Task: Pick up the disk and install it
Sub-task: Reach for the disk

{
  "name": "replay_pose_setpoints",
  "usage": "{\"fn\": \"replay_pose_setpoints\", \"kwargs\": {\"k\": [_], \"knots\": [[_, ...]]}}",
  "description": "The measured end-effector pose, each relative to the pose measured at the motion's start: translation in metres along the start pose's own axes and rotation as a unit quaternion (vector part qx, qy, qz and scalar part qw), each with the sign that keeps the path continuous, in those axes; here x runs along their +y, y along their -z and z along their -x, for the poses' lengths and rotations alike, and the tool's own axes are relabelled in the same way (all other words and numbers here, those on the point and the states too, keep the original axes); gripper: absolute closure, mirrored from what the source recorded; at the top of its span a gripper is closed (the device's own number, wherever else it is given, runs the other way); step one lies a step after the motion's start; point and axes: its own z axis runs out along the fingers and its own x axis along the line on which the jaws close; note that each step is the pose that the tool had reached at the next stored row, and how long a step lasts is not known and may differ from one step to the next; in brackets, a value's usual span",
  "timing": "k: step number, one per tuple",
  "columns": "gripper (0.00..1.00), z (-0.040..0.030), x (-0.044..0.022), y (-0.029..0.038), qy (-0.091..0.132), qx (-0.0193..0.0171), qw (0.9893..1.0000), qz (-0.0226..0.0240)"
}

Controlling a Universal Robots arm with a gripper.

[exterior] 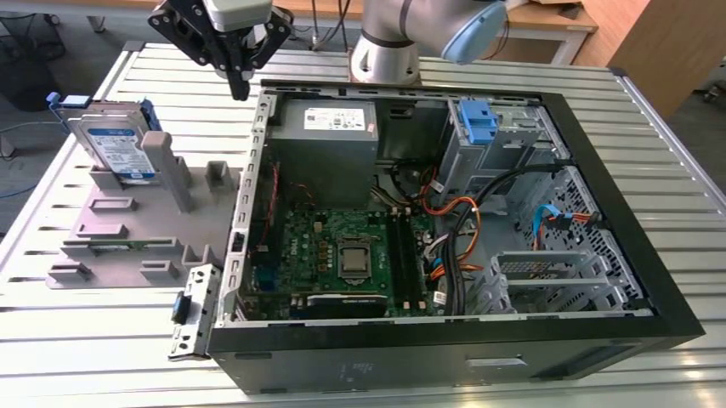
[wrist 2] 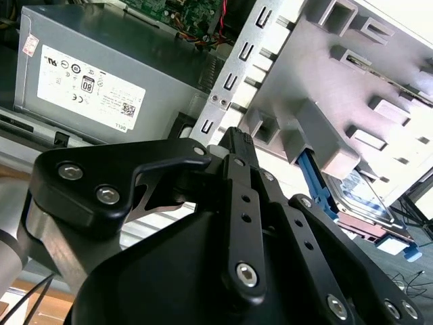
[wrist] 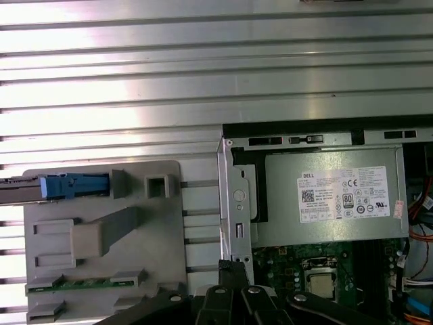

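Gripper (exterior: 240, 88) sits in the upper left of the exterior view, hanging off the arm above the slatted metal table (exterior: 102, 357). Its black fingers are drawn together to a single point with nothing between them: jaws closed and empty. In both wrist views the closed tips (wrist 2: 237, 141) (wrist: 233, 268) hang over the strip between the grey fixture (wrist: 162, 230) and the side wall of the computer case (exterior: 635, 280), near the corner where the power supply (exterior: 323, 127) is mounted.

The disk (exterior: 114, 144) stands on edge in a slot at the far end of the fixture, at the left of the exterior view, not touched by the gripper. Its white-and-blue label faces the camera, and the blue carrier frame runs along its edges. The first wrist view shows the disk (wrist: 67, 184) edge-on. The second wrist view shows the disk (wrist 2: 365, 202) behind the fixture's raised blocks.

Case lies open on its side. The green motherboard (exterior: 329, 246) is at the centre and orange and black cables (exterior: 454, 212) lie to its right. A blue latch (exterior: 479, 123) stands at the drive bay, upper right of the case interior.
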Motion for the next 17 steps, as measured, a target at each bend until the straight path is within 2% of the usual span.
{"fn": "replay_pose_setpoints", "kwargs": {"k": [8, 17], "knots": [[0.89, -0.0014, -0.0001, 0.0000, 0.000, 0.0000, 1.0000, 0.0000], [0.89, -0.0098, -0.0003, -0.0001, 0.000, 0.0000, 1.0000, 0.0000]]}}
